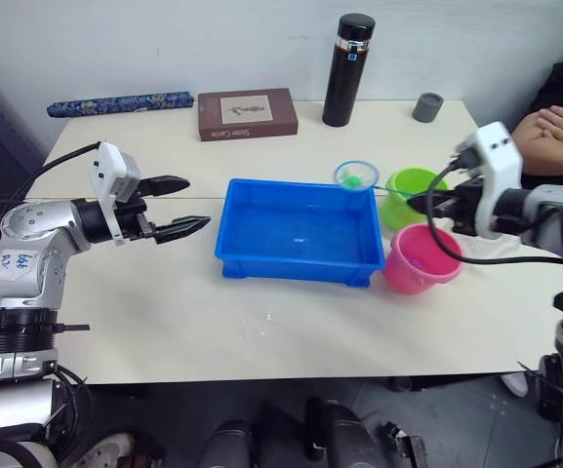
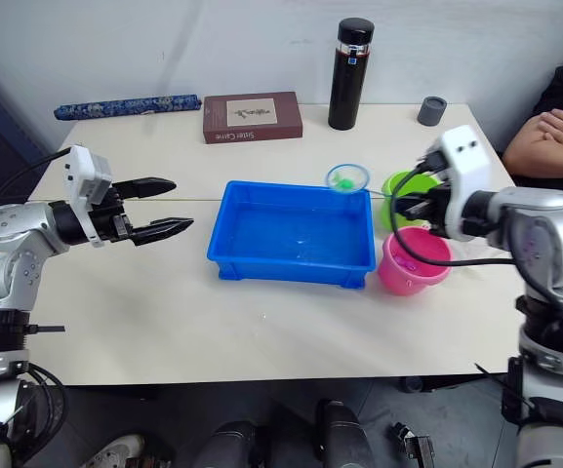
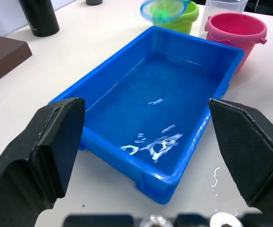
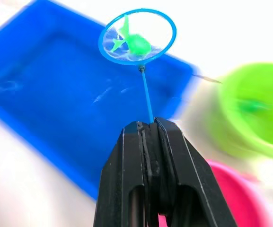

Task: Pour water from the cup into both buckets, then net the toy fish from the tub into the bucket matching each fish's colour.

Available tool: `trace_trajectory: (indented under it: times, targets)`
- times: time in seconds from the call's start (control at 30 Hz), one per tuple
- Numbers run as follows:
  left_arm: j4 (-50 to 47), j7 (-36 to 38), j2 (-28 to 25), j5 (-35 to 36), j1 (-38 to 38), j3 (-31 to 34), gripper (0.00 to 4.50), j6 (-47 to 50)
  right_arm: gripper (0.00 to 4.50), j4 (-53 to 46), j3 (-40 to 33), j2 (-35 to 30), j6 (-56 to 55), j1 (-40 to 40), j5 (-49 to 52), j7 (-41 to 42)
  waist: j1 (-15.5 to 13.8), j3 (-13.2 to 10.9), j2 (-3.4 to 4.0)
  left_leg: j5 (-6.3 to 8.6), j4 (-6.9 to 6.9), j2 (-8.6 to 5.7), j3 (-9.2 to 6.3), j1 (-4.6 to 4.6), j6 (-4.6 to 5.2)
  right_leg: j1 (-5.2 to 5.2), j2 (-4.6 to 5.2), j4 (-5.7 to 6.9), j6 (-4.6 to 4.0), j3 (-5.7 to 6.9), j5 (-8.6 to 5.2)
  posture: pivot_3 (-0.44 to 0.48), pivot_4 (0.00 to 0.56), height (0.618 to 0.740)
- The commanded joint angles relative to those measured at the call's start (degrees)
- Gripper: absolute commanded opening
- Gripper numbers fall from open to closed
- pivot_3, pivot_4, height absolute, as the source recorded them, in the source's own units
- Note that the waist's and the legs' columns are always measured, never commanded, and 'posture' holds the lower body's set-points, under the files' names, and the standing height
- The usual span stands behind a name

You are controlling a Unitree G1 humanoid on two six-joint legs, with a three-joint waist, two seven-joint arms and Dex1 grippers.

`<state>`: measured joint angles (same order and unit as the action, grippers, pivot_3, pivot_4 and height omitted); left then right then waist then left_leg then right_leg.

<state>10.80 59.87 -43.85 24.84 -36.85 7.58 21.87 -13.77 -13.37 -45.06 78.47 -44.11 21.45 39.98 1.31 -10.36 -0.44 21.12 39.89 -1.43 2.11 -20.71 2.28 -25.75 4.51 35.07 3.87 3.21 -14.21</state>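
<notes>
The blue tub (image 1: 252, 255) sits mid-table with shallow water in it. Just past its far right corner hovers the net (image 1: 356, 175), a green toy fish (image 4: 135, 43) lying in its hoop. My right gripper (image 1: 420, 203) is shut on the net's thin handle, above the pink bucket (image 1: 421, 261) and beside the lime green bucket (image 1: 413, 190). Another green fish (image 4: 252, 105) lies inside the green bucket. The clear cup (image 3: 224, 8) stands to the right of the pink bucket. My left gripper (image 1: 196, 203) hangs open and empty to the left of the tub.
At the back of the table are a black bottle (image 1: 349, 68), a brown book (image 1: 247, 114), a small grey cup (image 1: 428, 106) and a blue patterned roll (image 1: 120, 103). A person's folded arms (image 1: 554, 127) rest at the far right. Water drops (image 1: 257, 327) lie before the tub.
</notes>
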Motion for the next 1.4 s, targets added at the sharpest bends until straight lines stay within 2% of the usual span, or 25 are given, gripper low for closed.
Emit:
trace_trajectory:
  times: [0.03,0.13,0.27,0.4,0.67,0.97,1.1,1.2,1.4]
  targets:
    - [1.3,1.4,0.5,-0.7,-2.9,-0.8,4.48,-2.0,0.0,3.6,-4.6,-3.9,-4.5,0.7,-1.9,-2.8,-0.1,0.0,0.0,0.0,0.01,0.0,0.0,0.0,0.0,0.0,0.0,0.0,0.0,0.01,0.0,0.0,0.15,0.74]
    - [2.7,2.2,1.7,-0.6,-4.9,-1.5,4.48,-2.3,0.0,7.1,-5.4,-5.3,-7.9,2.0,-3.0,-4.9,-0.1,0.0,0.0,0.0,0.0,0.0,0.01,-0.01,0.0,0.0,0.0,-0.02,0.0,0.0,0.0,0.0,0.15,0.74]
    - [4.5,3.3,2.4,-1.5,-6.7,-2.5,4.48,-3.3,0.0,9.6,-2.8,-7.1,-13.5,4.3,-4.7,-5.7,0.0,0.0,0.0,-0.01,0.0,0.0,0.03,0.0,0.01,0.0,-0.01,0.0,0.01,-0.01,0.01,0.0,0.15,0.74]
    - [5.7,4.4,2.9,-1.6,-8.1,-3.3,4.48,-3.6,0.0,8.9,5.0,-9.8,-21.7,7.7,-9.6,-5.6,0.1,0.0,0.01,-0.01,0.0,0.0,0.04,0.0,0.0,-0.01,-0.04,0.01,0.01,0.0,0.0,0.0,0.15,0.74]
    - [5.5,5.4,3.8,-1.3,-8.4,-3.3,4.48,-3.4,0.0,10.5,18.1,-12.2,-33.7,8.0,-22.8,-8.7,-0.1,0.0,0.01,-0.01,0.04,0.0,0.05,-0.01,0.0,-0.01,-0.05,0.0,0.03,-0.01,0.01,0.0,0.15,0.74]
    - [5.0,5.4,4.0,-1.3,-7.8,-3.0,4.48,-3.3,0.0,13.2,26.8,-14.6,-46.0,6.9,-38.6,-10.9,-0.9,0.0,0.01,-0.01,0.08,0.0,0.06,-0.02,0.0,-0.01,-0.05,-0.01,0.03,-0.01,0.02,0.0,0.15,0.74]
    - [4.9,5.3,4.0,-1.4,-7.7,-2.9,4.48,-3.3,0.0,14.7,29.3,-16.1,-53.3,7.2,-46.3,-12.5,-1.1,0.0,0.02,-0.01,0.08,0.0,0.07,-0.02,0.0,-0.01,-0.06,-0.01,0.03,-0.01,0.02,0.0,0.15,0.74]
    - [4.7,5.3,3.9,-1.3,-7.3,-2.7,4.48,-3.2,0.0,14.5,30.6,-19.7,-59.4,9.7,-53.1,-14.1,-1.2,0.0,0.02,-0.01,0.08,-0.01,0.07,-0.03,-0.01,-0.02,-0.07,0.0,0.03,0.0,0.02,0.0,0.15,0.74]
    - [5.1,5.3,4.1,-1.4,-7.6,-2.8,4.48,-3.5,0.0,12.0,28.6,-22.5,-65.8,14.0,-60.9,-16.6,-1.2,0.0,0.02,-0.02,0.13,-0.01,0.08,-0.04,-0.01,0.01,-0.08,-0.01,0.04,0.01,0.02,0.0,0.15,0.74]
